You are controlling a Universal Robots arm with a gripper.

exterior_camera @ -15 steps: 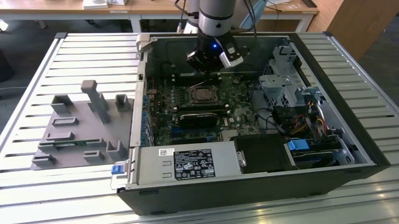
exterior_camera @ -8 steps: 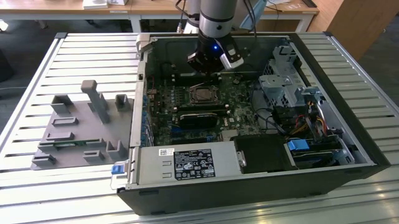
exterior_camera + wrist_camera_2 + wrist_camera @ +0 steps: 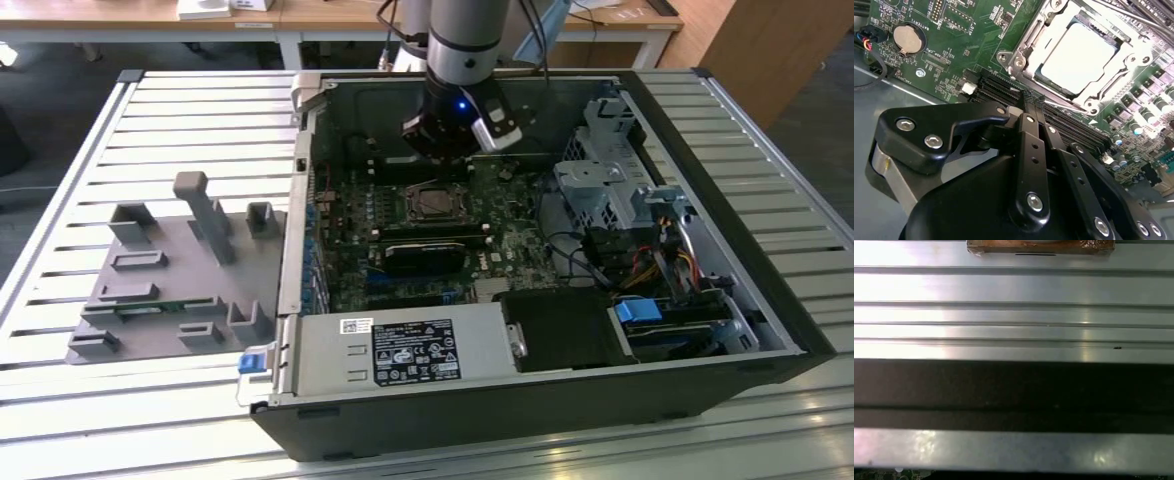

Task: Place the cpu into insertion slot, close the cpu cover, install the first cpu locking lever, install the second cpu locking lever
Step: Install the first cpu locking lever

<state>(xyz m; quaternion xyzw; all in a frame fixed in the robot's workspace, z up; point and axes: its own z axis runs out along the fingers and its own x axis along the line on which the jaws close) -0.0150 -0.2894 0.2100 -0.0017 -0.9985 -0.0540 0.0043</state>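
Hovering above one cpu [image 3: 1080, 57], seated under one cpu cover [image 3: 1030, 44], jaws pressed together, empty

The cpu [image 3: 1079, 57] sits flat in the insertion slot [image 3: 1051, 82] w/ the cpu cover [image 3: 1026, 52] lying down around it, its window framing the bright metal top. The gripper [image 3: 1030, 106] is near the slot, black fingers [image 3: 1034, 150] pressed together w/ nothing btwn them, tips seen against the long black slots [image 3: 999, 90] that run just beside the insertion slot on the green circuit board [image 3: 954, 30]. A coin battery [image 3: 906, 39] lies well apart from the insertion slot, w/ a small wired connector [image 3: 865, 39] beyond it by the board edge, next to bare grey case metal [image 3: 884, 100].
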